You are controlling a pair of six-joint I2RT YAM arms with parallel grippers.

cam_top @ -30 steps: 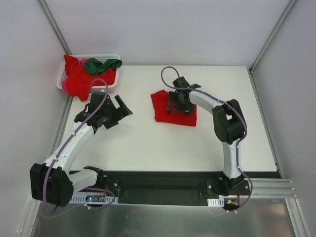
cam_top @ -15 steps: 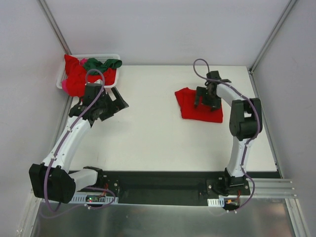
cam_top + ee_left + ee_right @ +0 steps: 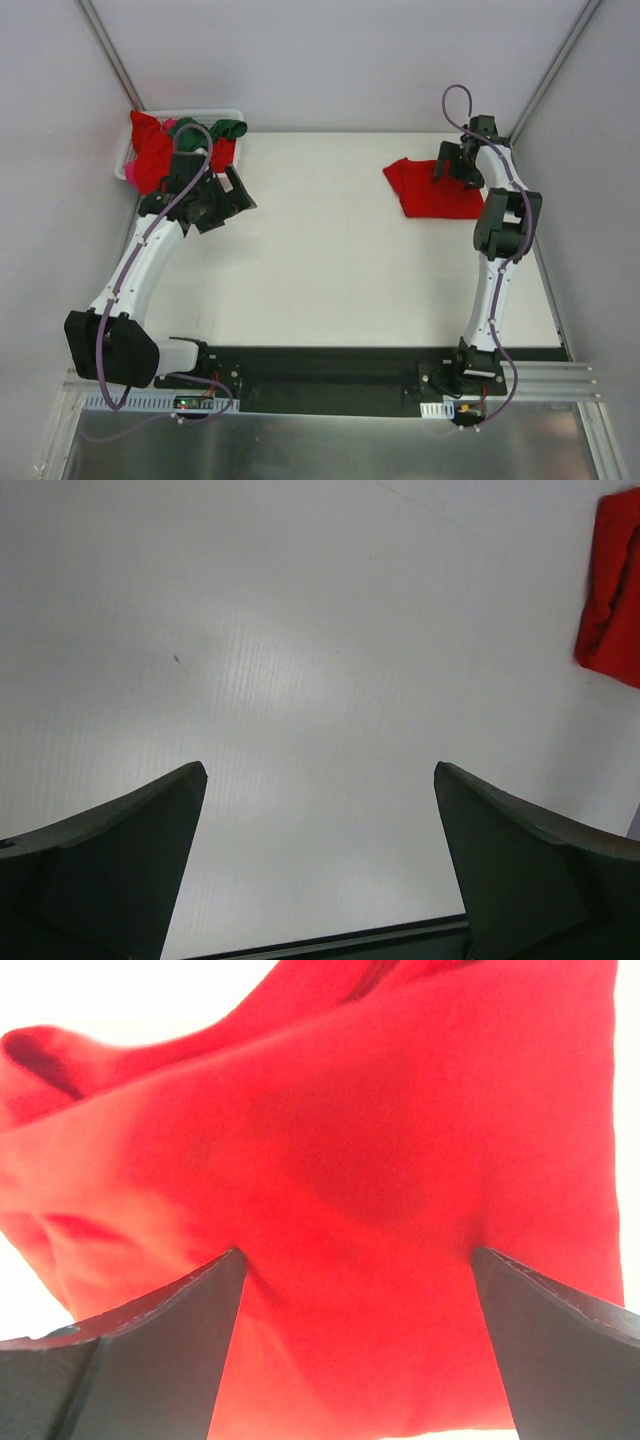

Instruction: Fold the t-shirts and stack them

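Note:
A folded red t-shirt (image 3: 422, 193) lies at the table's back right. My right gripper (image 3: 452, 166) stands on its far right part, jaws spread wide. In the right wrist view both fingertips (image 3: 215, 1275) press into the red cloth (image 3: 350, 1140), and nothing is pinched between them. More red t-shirts (image 3: 150, 160) and a dark green one (image 3: 215, 129) are heaped in the white basket (image 3: 205, 113) at the back left. My left gripper (image 3: 222, 200) hangs open just in front of the basket; in its wrist view the gripper (image 3: 320, 770) is over bare table, with red cloth (image 3: 612, 590) at the right edge.
Grey walls and metal frame posts (image 3: 108, 60) close in the table on the left, back and right. The right arm's elbow (image 3: 505, 220) sits close to the table's right edge. A black rail (image 3: 330, 375) runs along the near edge between the arm bases.
My right gripper has slid the folded red t-shirt from the middle to the back right. My left gripper has moved back and left, closer to the basket.

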